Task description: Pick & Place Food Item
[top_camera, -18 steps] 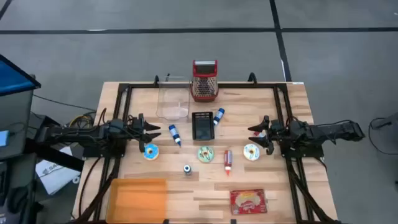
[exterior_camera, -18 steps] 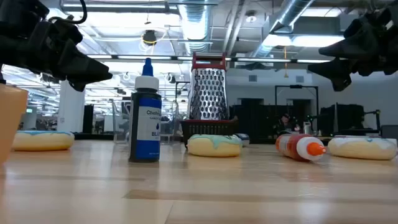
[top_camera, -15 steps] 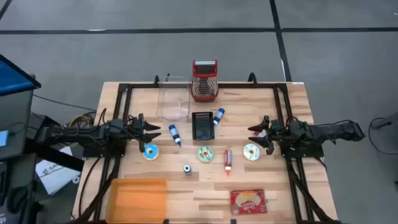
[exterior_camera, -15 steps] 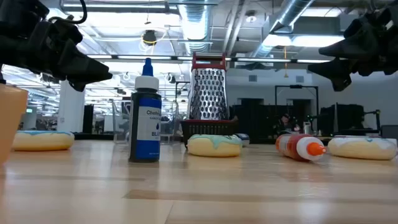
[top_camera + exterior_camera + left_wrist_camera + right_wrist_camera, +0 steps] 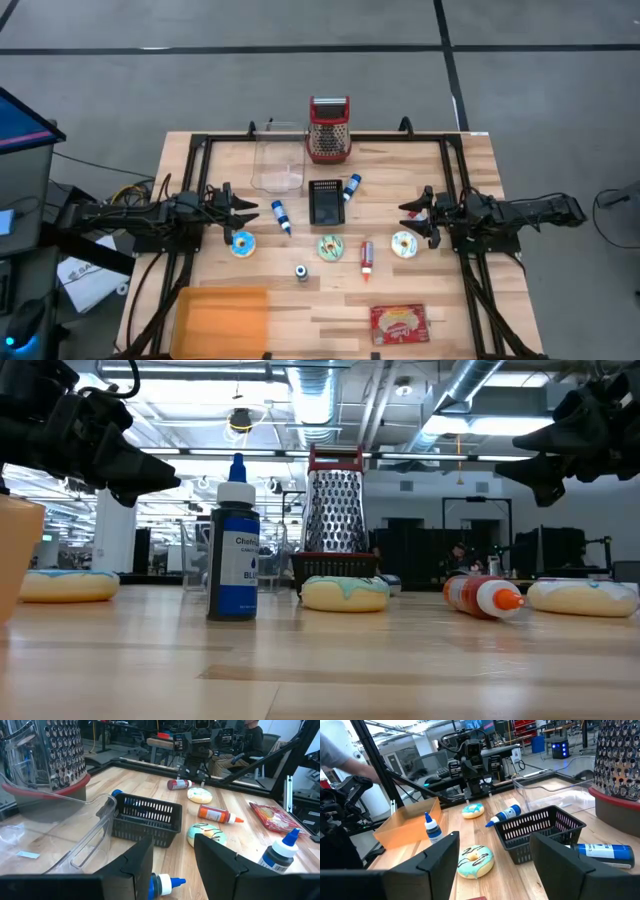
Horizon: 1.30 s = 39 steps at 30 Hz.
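Three iced doughnuts lie flat on the wooden table: a blue-iced one (image 5: 242, 243), a green-iced one (image 5: 331, 247) (image 5: 206, 833) and a white-iced one (image 5: 404, 243) (image 5: 200, 795). My left gripper (image 5: 244, 212) (image 5: 172, 840) hangs open above the table at the left, just beyond the blue-iced doughnut. My right gripper (image 5: 408, 215) (image 5: 494, 836) hangs open at the right, just beyond the white-iced doughnut. Both point toward the table's middle with nothing between their fingers.
A black basket (image 5: 326, 201) sits mid-table, with a clear container (image 5: 278, 165) and a red-based grater (image 5: 329, 129) behind it. Blue bottles (image 5: 282, 216) (image 5: 352, 187) and a red bottle (image 5: 367, 258) lie about; a small one stands (image 5: 301, 272). An orange tray (image 5: 220, 320) and a red packet (image 5: 399, 323) lie near the front.
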Motion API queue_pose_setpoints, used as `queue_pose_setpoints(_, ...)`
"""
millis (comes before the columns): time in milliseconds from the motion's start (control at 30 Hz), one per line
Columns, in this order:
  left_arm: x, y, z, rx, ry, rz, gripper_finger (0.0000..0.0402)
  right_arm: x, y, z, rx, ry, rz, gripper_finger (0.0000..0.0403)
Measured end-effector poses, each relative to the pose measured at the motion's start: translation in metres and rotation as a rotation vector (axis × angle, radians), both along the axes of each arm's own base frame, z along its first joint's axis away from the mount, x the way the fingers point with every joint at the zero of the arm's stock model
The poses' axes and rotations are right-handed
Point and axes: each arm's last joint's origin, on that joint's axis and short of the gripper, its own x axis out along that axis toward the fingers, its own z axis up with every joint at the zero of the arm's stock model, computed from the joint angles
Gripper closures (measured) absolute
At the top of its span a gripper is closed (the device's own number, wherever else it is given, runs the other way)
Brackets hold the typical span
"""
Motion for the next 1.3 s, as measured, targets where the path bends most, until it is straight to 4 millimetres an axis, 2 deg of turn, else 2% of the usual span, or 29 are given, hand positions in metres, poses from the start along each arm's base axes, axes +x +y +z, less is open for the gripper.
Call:
queue_pose_setpoints(833,0.000,0.000,0.000,0.000,0.000,0.000,0.0261,0.000,0.000,0.000,0.000,-0.001,0.000,0.0168)
queue_pose_setpoints(967,0.001,0.000,0.005,0.001,-0.048,0.000,0.0261,0.000,0.000,0.000,0.000,0.000,0.000,0.0168)
queue_pose_setpoints(1067,0.001,0.000,0.015,-0.100,-0.174,0.007,0.0261,0.000,0.000,0.000,-0.010,0.000,-0.001,0.0168)
queue_pose_setpoints(1167,0.000,0.000,0.028,-0.367,-0.361,-0.001,0.0261,0.000,0.000,0.000,0.004,-0.004,-0.001,0.0168)
queue_pose_setpoints(1233,-0.002,0.000,0.037,-0.506,-0.473,-0.027,0.0261,0.000,0.000,0.003,0.109,-0.035,0.001,0.0168)
queue_pose_setpoints(1300,-0.004,0.000,0.043,-0.535,-0.552,-0.024,0.0261,0.000,0.000,0.008,0.269,-0.103,0.004,0.0168)
